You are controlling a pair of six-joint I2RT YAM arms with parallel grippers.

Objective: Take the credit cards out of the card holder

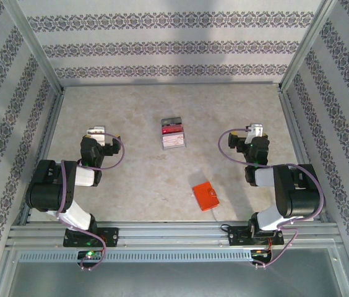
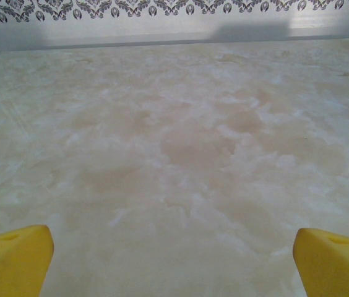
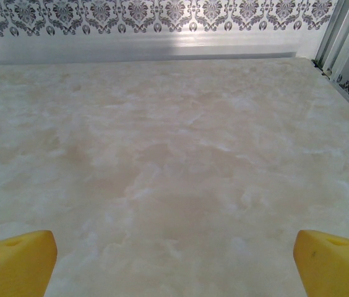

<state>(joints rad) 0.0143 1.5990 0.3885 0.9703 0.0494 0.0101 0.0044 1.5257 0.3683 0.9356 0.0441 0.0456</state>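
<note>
The card holder (image 1: 205,195), a small flat orange case, lies folded shut on the marble table, near the front and right of centre. The credit cards are in plain view at mid-table. My left gripper (image 1: 95,132) hovers over the left side of the table, well to the holder's left. Its yellow fingertips (image 2: 13,260) stand wide apart, open over bare marble. My right gripper (image 1: 256,131) is over the right side, behind and to the right of the holder. It is open too, with its yellow fingertips (image 3: 335,263) at the frame's corners and nothing between them.
A clear tray (image 1: 173,134) with red and pale contents stands at mid-table between the two grippers. Patterned walls and metal rails (image 1: 289,117) close the table on three sides. Bare marble (image 2: 180,142) stretches ahead of both wrists.
</note>
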